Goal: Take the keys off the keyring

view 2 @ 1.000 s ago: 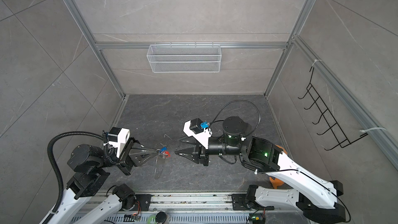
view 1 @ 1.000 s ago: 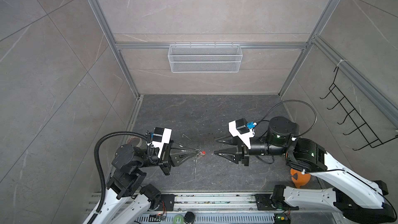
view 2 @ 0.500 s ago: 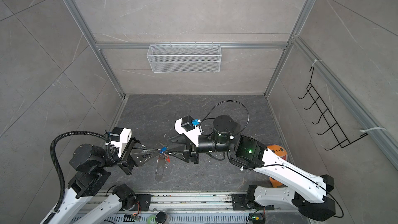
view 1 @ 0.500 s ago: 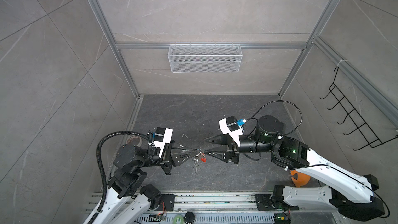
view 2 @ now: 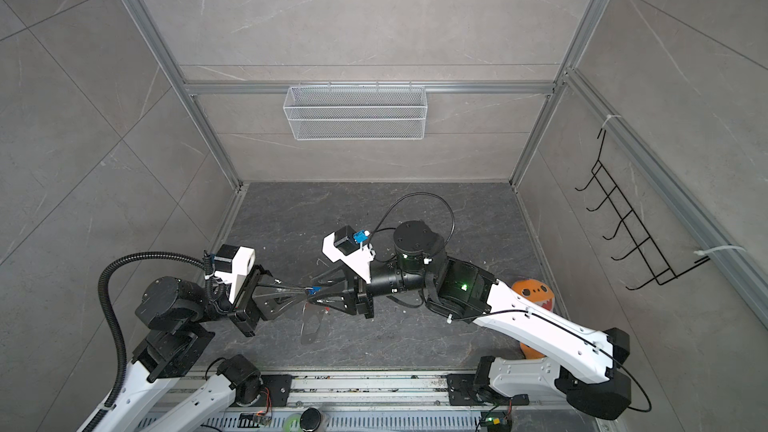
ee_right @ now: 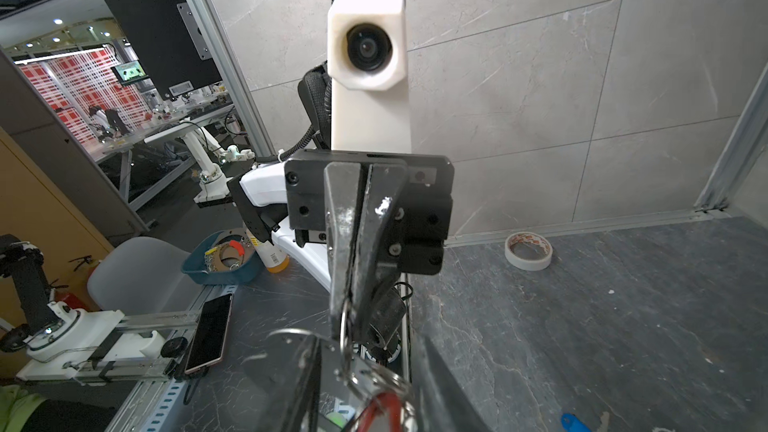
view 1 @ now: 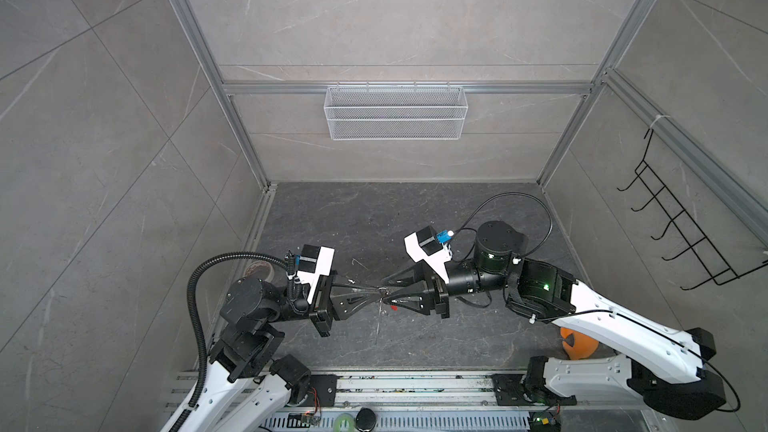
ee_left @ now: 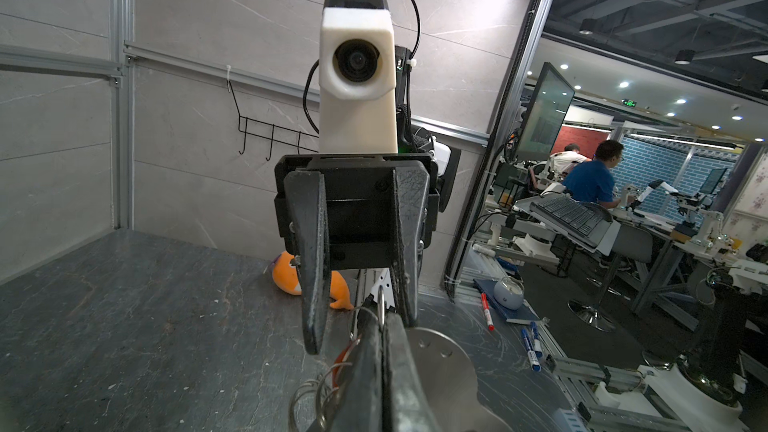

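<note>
The keyring (view 1: 381, 292) hangs in mid-air between both arms. My left gripper (view 1: 379, 290) is shut on one of its silver rings (ee_left: 380, 305), and its flat grey tag (ee_left: 440, 367) dangles below (view 2: 311, 322). A red key (view 1: 392, 307) still hangs on the rings (ee_right: 384, 407). My right gripper (view 1: 385, 292) faces the left one tip to tip. Its fingers (ee_left: 311, 326) stand apart on either side of the rings and the left tips (ee_right: 353, 284). A blue key (ee_right: 571, 421) lies on the dark floor under the grippers (view 2: 315, 289).
A tape roll (view 1: 257, 272) lies by the left wall (ee_right: 528, 251). An orange toy (view 2: 536, 288) sits at the right, behind my right arm. A wire basket (view 1: 395, 118) hangs on the back wall and a black hook rack (view 1: 685, 243) on the right wall.
My right arm has swung left until its fingers straddle the rings at the left gripper's tips, and its jaws have narrowed. The left gripper has held still.
</note>
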Controlling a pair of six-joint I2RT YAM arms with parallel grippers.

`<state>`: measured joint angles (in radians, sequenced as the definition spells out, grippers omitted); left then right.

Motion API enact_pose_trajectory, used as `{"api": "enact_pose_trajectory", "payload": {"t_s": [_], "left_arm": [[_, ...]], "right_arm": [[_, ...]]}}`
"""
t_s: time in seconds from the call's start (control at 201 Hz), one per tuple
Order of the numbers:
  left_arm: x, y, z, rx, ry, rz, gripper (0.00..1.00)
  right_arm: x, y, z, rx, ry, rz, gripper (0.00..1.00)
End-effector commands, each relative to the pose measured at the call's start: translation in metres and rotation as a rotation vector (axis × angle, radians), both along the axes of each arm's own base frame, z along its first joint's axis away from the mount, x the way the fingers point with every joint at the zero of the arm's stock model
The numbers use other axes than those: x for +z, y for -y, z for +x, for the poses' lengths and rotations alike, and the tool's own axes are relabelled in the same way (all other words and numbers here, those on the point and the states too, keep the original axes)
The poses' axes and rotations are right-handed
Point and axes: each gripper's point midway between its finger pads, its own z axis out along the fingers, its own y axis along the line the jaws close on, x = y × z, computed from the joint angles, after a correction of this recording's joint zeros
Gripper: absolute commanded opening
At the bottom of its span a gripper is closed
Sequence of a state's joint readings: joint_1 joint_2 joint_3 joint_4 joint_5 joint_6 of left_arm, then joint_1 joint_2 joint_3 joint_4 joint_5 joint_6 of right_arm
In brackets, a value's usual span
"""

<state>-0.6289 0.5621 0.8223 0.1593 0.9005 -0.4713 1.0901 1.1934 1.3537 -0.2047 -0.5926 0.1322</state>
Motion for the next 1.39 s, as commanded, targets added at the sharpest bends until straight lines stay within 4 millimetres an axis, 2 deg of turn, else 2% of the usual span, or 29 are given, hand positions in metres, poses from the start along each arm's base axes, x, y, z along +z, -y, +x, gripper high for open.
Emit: {"api": "enact_pose_trajectory", "payload": {"t_s": [0.0, 0.269, 0.483, 0.578, 0.687, 0.797, 0.937, 1.056, 1.39], "left_arm": [[0.011, -0.002, -0.007, -0.013, 0.073, -0.036, 0.0], [0.011, -0.003, -0.005, 0.005, 0.072, -0.041, 0.0], [0.011, -0.001, -0.001, 0.007, 0.048, -0.036, 0.0], [0.009, -0.001, 0.002, 0.025, 0.022, -0.006, 0.0], [0.003, -0.003, 0.006, 0.066, -0.011, 0.048, 0.23], [-0.007, -0.001, 0.01, 0.079, -0.059, 0.127, 0.32], [-0.021, 0.007, 0.016, 0.053, -0.134, 0.245, 0.33], [-0.03, 0.014, 0.017, 0.0, -0.182, 0.32, 0.28], [-0.027, 0.018, 0.003, -0.137, -0.205, 0.347, 0.26]], "right_arm": [[0.005, 0.001, -0.004, 0.013, -0.006, 0.02, 0.31], [-0.001, 0.002, -0.002, 0.002, -0.011, 0.004, 0.23], [-0.006, 0.002, 0.001, -0.017, -0.018, -0.009, 0.0], [-0.013, 0.005, 0.007, -0.063, -0.03, -0.047, 0.0], [-0.028, 0.011, 0.015, -0.097, -0.07, -0.135, 0.0], [-0.045, 0.019, 0.015, -0.102, -0.107, -0.256, 0.0], [-0.057, 0.027, 0.014, -0.101, -0.124, -0.385, 0.0], [-0.06, 0.031, 0.012, -0.092, -0.13, -0.45, 0.0], [-0.057, 0.033, 0.011, -0.051, -0.134, -0.501, 0.0]]}}
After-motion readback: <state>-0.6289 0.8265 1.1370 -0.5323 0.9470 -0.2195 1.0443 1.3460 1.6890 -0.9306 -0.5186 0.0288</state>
